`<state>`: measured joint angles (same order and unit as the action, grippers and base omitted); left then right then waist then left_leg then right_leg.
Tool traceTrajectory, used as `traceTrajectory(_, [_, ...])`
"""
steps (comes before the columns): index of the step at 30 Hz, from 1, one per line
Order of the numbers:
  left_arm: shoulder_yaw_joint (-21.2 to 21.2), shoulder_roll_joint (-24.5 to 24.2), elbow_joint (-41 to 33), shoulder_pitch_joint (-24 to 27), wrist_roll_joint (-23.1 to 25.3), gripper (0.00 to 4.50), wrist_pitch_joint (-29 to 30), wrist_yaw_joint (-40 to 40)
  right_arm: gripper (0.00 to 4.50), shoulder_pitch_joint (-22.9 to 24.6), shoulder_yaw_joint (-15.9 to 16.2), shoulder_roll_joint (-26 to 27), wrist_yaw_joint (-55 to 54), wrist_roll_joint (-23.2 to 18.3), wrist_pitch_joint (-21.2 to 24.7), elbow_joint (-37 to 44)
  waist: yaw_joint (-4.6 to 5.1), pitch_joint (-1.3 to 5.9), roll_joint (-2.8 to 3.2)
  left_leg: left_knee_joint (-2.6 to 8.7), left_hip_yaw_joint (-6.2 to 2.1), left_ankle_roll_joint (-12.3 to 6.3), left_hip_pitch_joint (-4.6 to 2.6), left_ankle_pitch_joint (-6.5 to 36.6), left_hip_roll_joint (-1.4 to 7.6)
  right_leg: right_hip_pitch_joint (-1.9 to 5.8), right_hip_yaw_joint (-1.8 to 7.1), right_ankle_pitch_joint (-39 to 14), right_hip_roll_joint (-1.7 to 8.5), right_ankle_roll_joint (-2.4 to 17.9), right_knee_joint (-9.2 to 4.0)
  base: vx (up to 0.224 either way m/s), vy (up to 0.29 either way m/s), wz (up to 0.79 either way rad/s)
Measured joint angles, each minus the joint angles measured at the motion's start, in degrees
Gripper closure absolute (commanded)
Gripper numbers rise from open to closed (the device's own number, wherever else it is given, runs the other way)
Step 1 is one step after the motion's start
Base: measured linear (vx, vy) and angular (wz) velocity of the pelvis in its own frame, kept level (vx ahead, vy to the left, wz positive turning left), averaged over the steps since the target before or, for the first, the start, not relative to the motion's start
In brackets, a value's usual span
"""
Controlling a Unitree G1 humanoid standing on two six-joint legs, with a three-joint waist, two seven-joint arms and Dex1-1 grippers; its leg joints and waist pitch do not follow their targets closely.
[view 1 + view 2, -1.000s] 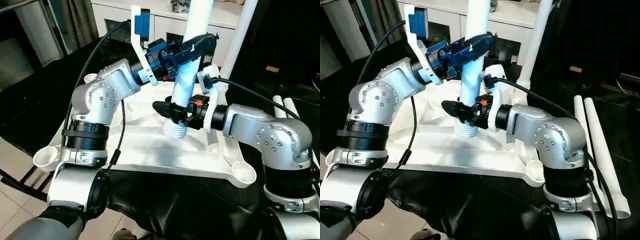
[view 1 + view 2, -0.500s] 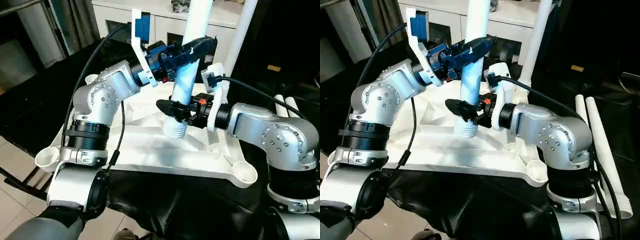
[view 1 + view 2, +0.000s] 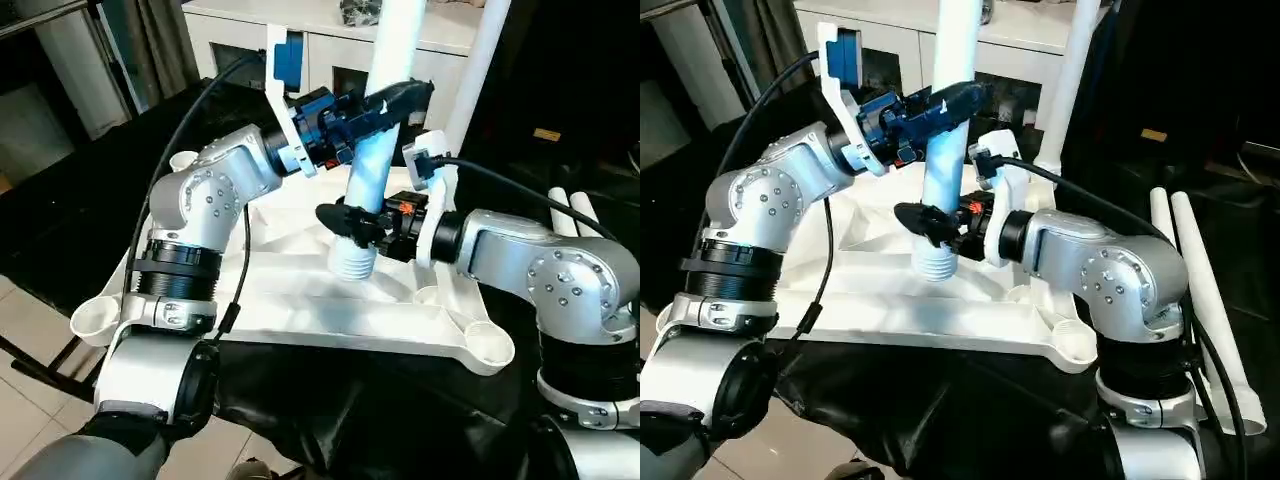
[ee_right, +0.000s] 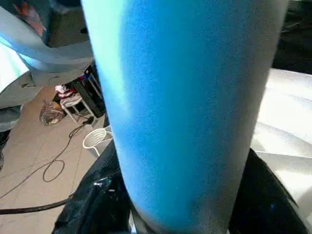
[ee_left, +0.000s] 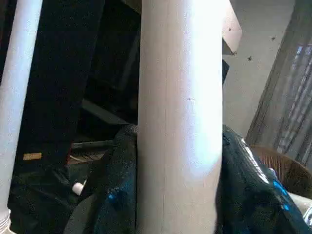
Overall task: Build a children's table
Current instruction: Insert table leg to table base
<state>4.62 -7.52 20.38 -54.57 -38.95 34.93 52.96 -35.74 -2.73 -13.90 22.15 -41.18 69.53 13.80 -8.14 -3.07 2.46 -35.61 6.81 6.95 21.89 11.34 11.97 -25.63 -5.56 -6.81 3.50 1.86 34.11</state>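
The white tabletop (image 3: 300,310) lies underside up on black cloth, round sockets at its corners. Over its middle a white table leg (image 3: 372,170) hangs nearly upright, its ribbed lower end (image 3: 352,262) just above the ribs. My left gripper (image 3: 395,100) is shut on the leg high up; the leg (image 5: 180,122) runs between its fingers (image 5: 117,195). My right gripper (image 3: 352,222) clasps the same leg (image 4: 180,97) low down, with its black fingers (image 4: 92,204) against both sides. A second leg (image 3: 478,80) stands upright in the far right socket.
Two more white legs (image 3: 1200,290) lie side by side on the black cloth to the right. A white cabinet (image 3: 330,50) stands behind the table. Tiled floor shows at the near left, past the cloth's edge.
The right gripper's fingers have drawn in around the lower part of the leg. The left arm and the leg have barely shifted.
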Motion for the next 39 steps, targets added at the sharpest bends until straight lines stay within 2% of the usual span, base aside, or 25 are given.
traceTrajectory(5, [-0.1,0.0,0.1,0.0,0.2,2.70,-0.3,0.1,2.51,0.1,0.0,-0.1,0.0,0.1,0.0,0.1,0.00,0.00,0.00,0.00,0.00,0.00,0.00,0.0,0.00,0.00,0.00,0.0,0.00,0.0,0.00,0.000,0.000,0.00])
traceTrajectory(7, [-0.1,0.1,0.1,0.0,0.4,2.14,-0.5,0.0,2.51,0.1,0.1,-0.1,0.0,0.3,-0.1,0.1,0.00,0.00,-0.01,0.00,0.00,0.00,0.00,0.0,0.00,0.00,0.00,0.0,0.00,0.0,-0.01,0.000,0.000,0.00])
traceTrajectory(11, [0.4,0.2,0.1,0.0,0.5,1.81,-1.2,-0.9,2.52,0.1,0.0,-0.1,-0.9,0.9,-0.9,-0.6,-0.01,0.01,-0.02,0.00,0.00,0.00,0.00,0.0,0.00,0.00,0.00,0.0,0.00,0.0,-0.01,0.000,0.000,0.00])
traceTrajectory(15, [3.5,2.3,-2.1,0.0,0.3,1.50,-6.5,-3.7,2.59,0.3,-0.9,-0.2,-3.5,4.1,-3.2,-3.2,-0.03,0.01,-0.05,0.00,0.01,0.00,0.04,0.0,0.00,0.00,0.00,0.0,0.02,0.0,-0.04,0.000,0.000,0.00])
traceTrajectory(18, [6.5,4.8,-6.0,0.1,-0.9,1.48,-10.0,-7.3,2.60,1.8,-1.5,1.1,-5.2,5.9,-6.8,-3.3,-0.03,0.00,-0.21,0.01,0.01,-0.02,0.06,0.0,0.01,-0.01,-0.02,0.0,0.02,0.0,-0.03,0.000,0.000,0.00])
traceTrajectory(21, [7.6,6.0,-10.3,1.4,-1.7,1.48,-11.1,-11.9,2.60,3.6,-1.8,3.0,-8.0,7.5,-10.5,-3.2,0.11,-0.01,-0.27,0.01,0.03,-0.03,0.07,0.0,0.00,-0.04,-0.01,0.0,0.02,0.0,-0.02,0.000,0.000,0.00])
traceTrajectory(23, [7.0,4.1,-13.0,4.5,2.6,1.48,-11.4,-17.3,2.60,5.9,-0.7,3.2,-10.5,11.1,-14.6,-2.7,0.24,0.12,-0.10,0.04,0.03,-0.01,0.04,0.0,0.01,-0.04,0.00,0.0,0.02,0.0,-0.03,0.000,0.000,0.00])
traceTrajectory(25, [5.6,0.1,-13.8,10.8,11.1,1.48,-12.4,-23.3,2.60,8.9,0.6,1.3,-12.5,15.5,-18.4,-2.1,0.67,0.23,0.10,0.04,0.06,0.01,0.04,0.0,0.00,-0.05,0.02,0.0,0.01,-0.2,-0.03,0.000,0.000,0.00])
traceTrajectory(28, [4.3,-2.8,-15.1,23.4,18.9,1.48,-12.3,-27.2,2.60,12.6,1.1,0.4,-15.4,19.9,-21.6,-0.7,1.91,0.21,0.03,0.05,0.05,0.02,0.17,0.0,0.00,-0.15,-0.04,0.1,-0.02,-0.3,-0.37,0.000,0.000,0.00])
traceTrajectory(30, [1.8,-3.5,-16.8,32.1,25.9,1.48,-15.2,-29.7,2.60,16.2,2.7,-0.5,-16.1,22.9,-25.4,1.5,2.56,0.23,-0.09,0.12,0.05,-0.04,0.30,0.0,0.01,-0.02,-0.07,0.2,-0.03,-0.5,-0.85,0.000,0.000,0.00])
traceTrajectory(31, [1.3,-3.6,-16.8,34.7,27.9,1.48,-16.9,-30.2,2.60,17.4,3.2,-0.6,-16.1,23.8,-26.6,2.1,2.90,0.21,-0.12,0.12,0.02,-0.06,0.25,0.0,0.02,-0.01,-0.11,0.3,-0.05,-0.6,-1.06,0.000,0.000,0.00])
traceTrajectory(32, [1.2,-3.4,-17.0,36.3,29.3,1.48,-18.1,-30.7,2.60,18.3,3.4,-0.4,-16.1,24.1,-27.6,2.2,3.07,0.23,-0.30,0.09,0.24,-0.16,0.25,0.0,0.03,-0.28,0.11,0.3,-0.16,-0.6,-1.22,0.000,0.000,0.00])
traceTrajectory(33, [2.1,-2.2,-19.2,39.6,30.3,1.48,-21.0,-32.0,2.60,20.8,3.4,0.7,-16.2,24.2,-28.8,3.7,2.79,0.47,-0.84,0.18,1.43,-0.29,-0.14,0.1,0.43,-0.46,1.61,0.4,-0.97,-0.8,-1.30,0.000,0.000,0.00])
traceTrajectory(34, [2.1,-2.0,-20.2,41.1,30.8,1.48,-22.1,-32.9,2.60,22.8,3.3,1.6,-16.6,24.1,-29.5,4.3,2.74,0.65,-1.23,0.18,1.99,-0.43,-0.51,0.3,0.51,-0.48,2.54,0.5,-1.33,-0.9,-1.26,-0.001,0.013,-0.26])
traceTrajectory(35, [2.0,-2.1,-20.7,41.7,31.0,1.48,-22.5,-33.9,2.60,24.2,3.3,2.4,-17.1,24.1,-29.7,4.3,2.62,0.78,-1.82,0.05,2.91,-0.60,-0.83,0.6,0.64,-0.84,3.71,0.5,-1.69,-0.9,-1.01,0.003,0.025,-0.40])
traceTrajectory(36, [1.7,-2.6,-21.3,41.8,31.6,1.48,-22.9,-35.1,2.60,25.4,3.2,3.2,-17.9,24.2,-30.0,4.2,2.70,0.89,-2.17,-0.46,3.65,-0.76,-0.80,1.0,0.81,-1.39,5.05,0.5,-2.25,-1.1,-0.84,0.003,0.025,-0.40])
traceTrajectory(37, [1.3,-2.9,-21.5,41.6,32.0,1.48,-23.2,-36.0,2.60,26.2,3.0,3.4,-18.4,24.4,-30.3,4.1,2.87,0.93,-2.31,-0.72,4.23,-0.96,-0.85,1.3,0.79,-1.69,5.80,0.5,-2.33,-1.2,-0.82,-0.010,0.069,-0.52])
traceTrajectory(38, [1.0,-2.9,-21.6,41.5,32.1,1.48,-23.7,-36.5,2.60,26.8,2.9,3.5,-18.7,24.8,-30.9,4.1,3.07,1.05,-2.52,-0.96,4.79,-1.27,-0.88,1.6,0.57,-2.00,6.80,0.6,-2.42,-1.4,-0.74,-0.022,0.110,-0.51])
traceTrajectory(39, [0.7,-2.9,-21.6,41.1,32.4,1.48,-24.2,-37.0,2.60,27.0,2.6,3.4,-19.3,25.4,-31.4,4.0,3.24,1.06,-2.86,-1.53,4.89,-1.88,-0.90,2.2,-0.37,-2.39,8.50,0.8,-2.52,-2.0,-0.51,-0.022,0.110,-0.51])
